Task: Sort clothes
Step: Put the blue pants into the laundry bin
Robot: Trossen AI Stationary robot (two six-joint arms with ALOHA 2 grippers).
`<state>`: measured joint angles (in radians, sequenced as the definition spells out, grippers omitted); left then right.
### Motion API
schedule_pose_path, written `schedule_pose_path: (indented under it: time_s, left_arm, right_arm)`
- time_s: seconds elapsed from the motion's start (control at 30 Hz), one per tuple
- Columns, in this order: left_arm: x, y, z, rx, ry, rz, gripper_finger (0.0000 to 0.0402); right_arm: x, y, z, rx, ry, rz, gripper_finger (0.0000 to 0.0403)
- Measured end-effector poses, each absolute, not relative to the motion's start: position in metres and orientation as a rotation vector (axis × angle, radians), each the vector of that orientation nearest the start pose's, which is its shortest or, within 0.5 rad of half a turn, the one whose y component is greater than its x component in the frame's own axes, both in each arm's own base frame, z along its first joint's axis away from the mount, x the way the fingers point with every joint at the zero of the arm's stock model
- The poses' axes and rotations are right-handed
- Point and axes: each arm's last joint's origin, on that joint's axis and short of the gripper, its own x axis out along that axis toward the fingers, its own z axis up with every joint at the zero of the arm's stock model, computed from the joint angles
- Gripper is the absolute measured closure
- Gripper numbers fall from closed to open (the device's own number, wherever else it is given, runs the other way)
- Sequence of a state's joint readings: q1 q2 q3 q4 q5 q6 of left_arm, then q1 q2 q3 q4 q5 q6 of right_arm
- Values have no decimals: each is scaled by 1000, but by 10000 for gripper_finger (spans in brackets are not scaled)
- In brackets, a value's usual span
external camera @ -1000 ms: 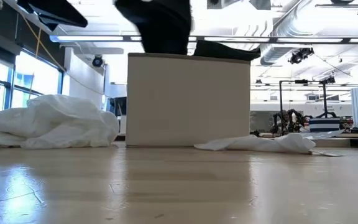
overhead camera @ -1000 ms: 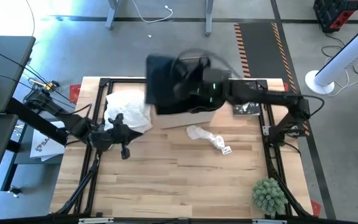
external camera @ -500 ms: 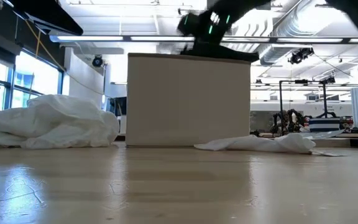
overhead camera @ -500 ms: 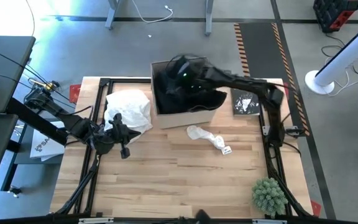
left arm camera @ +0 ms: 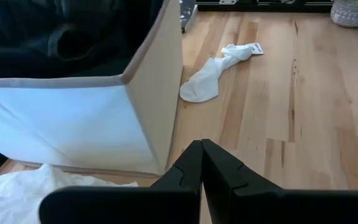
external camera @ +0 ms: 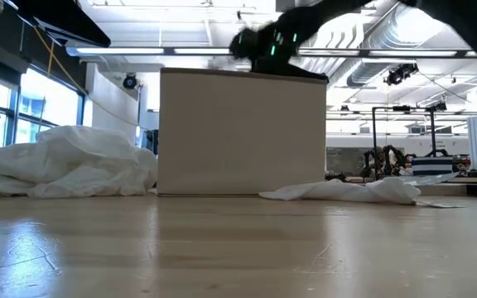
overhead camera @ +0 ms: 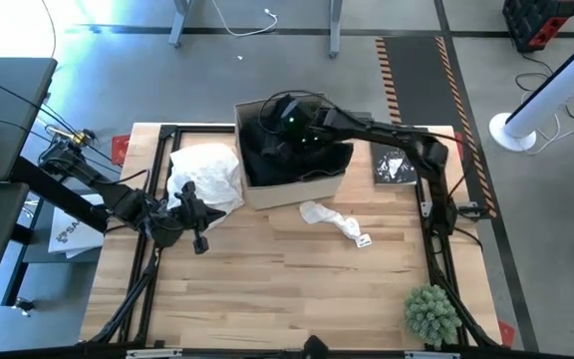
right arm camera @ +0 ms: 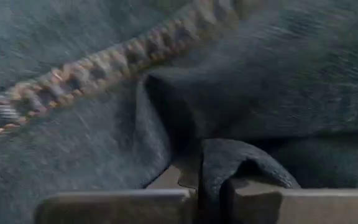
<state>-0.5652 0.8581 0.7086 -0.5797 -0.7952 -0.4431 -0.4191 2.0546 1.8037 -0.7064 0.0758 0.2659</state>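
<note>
A large black garment (overhead camera: 302, 158) lies bunched inside the beige fabric box (overhead camera: 289, 189) at the table's far middle. My right gripper (overhead camera: 285, 132) reaches down into the box and is shut on this garment; its wrist shows over the box's rim in the low view (external camera: 263, 41). A white garment (overhead camera: 207, 172) lies crumpled on the table left of the box. A white sock (overhead camera: 331, 219) lies flat in front of the box. My left gripper (overhead camera: 197, 217) is shut and empty, beside the white garment's near edge. My right gripper pinches a raised fold of the black garment (right arm camera: 227, 163) between its two fingers, coming from above and pointing down into the box. The rest of the garment lies slack in the box around the fingers, a stitched seam (right arm camera: 86, 81) running past them.
A black book (overhead camera: 395, 168) lies right of the box. A small green plant (overhead camera: 431, 311) stands at the near right corner. The black frame rails (overhead camera: 436, 239) run along the table's sides. Bare wood lies at the near middle.
My right gripper has come down from above the box's far left into the box, staying shut on the black garment. The garment, which hung high, now lies bunched inside the box. The box has slid a little toward the table's left edge.
</note>
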Motion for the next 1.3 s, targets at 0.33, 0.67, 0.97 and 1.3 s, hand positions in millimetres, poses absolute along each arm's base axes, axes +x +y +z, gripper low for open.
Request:
schedule_pose_path:
  time_s: [0.33, 0.67, 0.97, 1.3]
  left_arm:
    - [150, -71, 267, 12, 514, 310, 401]
    - [150, -71, 267, 13, 511, 315, 401]
    - [150, -71, 267, 13, 509, 319, 401]
    - [150, -71, 267, 4, 507, 322, 401]
  right_arm:
    - [356, -121, 376, 348, 814, -494, 256]
    - [330, -70, 353, 391, 1147, -565, 249]
    - [371, -129, 274, 368, 979, -634, 274]
    - [368, -143, 201, 446, 1236, -630, 275]
